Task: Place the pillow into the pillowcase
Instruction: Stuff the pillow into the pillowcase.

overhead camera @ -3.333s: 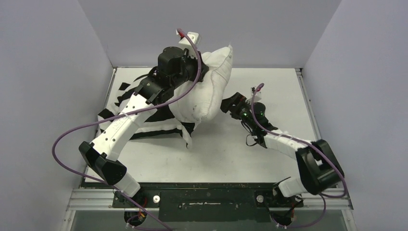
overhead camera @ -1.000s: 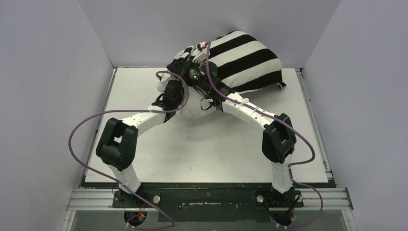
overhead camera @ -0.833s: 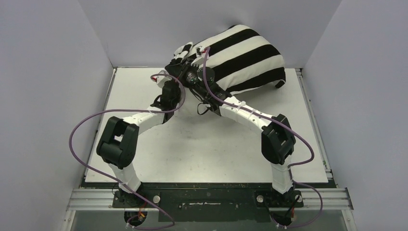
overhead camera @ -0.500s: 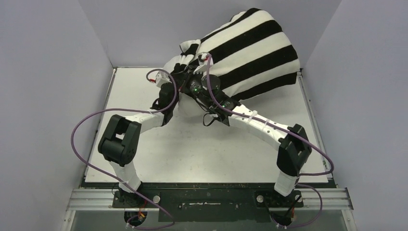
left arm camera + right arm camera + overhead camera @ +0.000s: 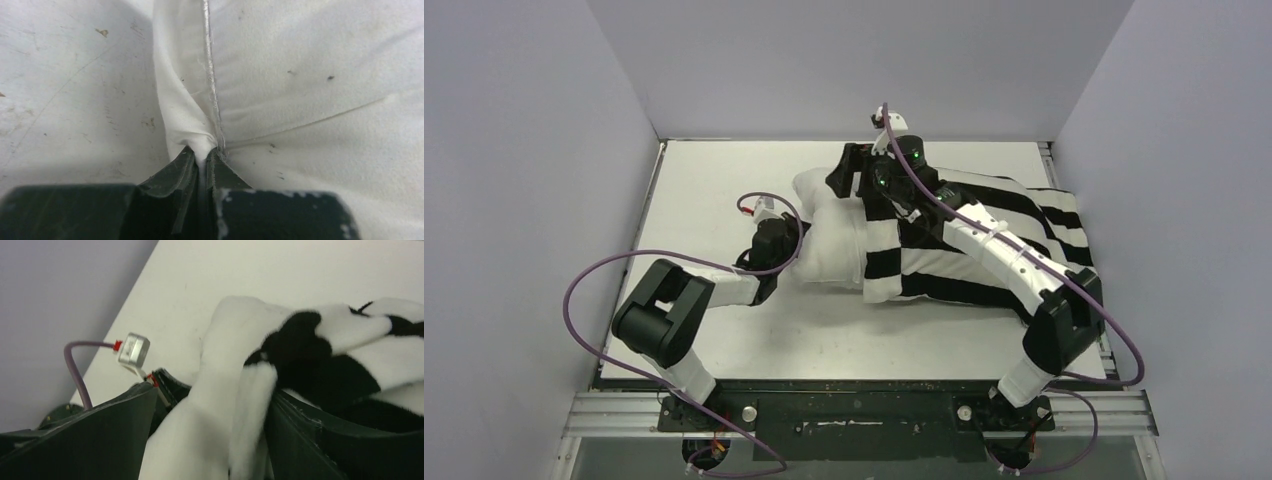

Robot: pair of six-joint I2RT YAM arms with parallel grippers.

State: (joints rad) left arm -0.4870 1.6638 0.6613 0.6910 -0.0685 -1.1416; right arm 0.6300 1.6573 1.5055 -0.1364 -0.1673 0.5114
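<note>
The left pincer (image 5: 204, 159) is found closed tight on a fold of white cloth at the seamed edge of the plump off-white textured fabric pillow (image 5: 310, 75). The pinched fold rises from between the two dark fingers, the seam running along it. In the overhead view this pincer (image 5: 786, 250) is seen low at the pillow's bare left end (image 5: 829, 245), which rests on the flat white desk (image 5: 724, 180).

The right pincer (image 5: 215, 400) is observed with its jaws wide open around a thick bunch of cloth. The bunch is taken to be the mouth of the soft black-and-white striped fabric pillowcase (image 5: 320, 355), on which the grip is not closed. Whether pillow cloth is in the same bunch cannot be told. From above, this pincer (image 5: 858, 182) is placed at the far corner of the pillowcase's open end.

The pillowcase (image 5: 964, 260) is recorded lying flat on the desk and reaching to the right edge. Most of the pillow is covered by it, and only the left end is left showing outside the mouth.
</note>
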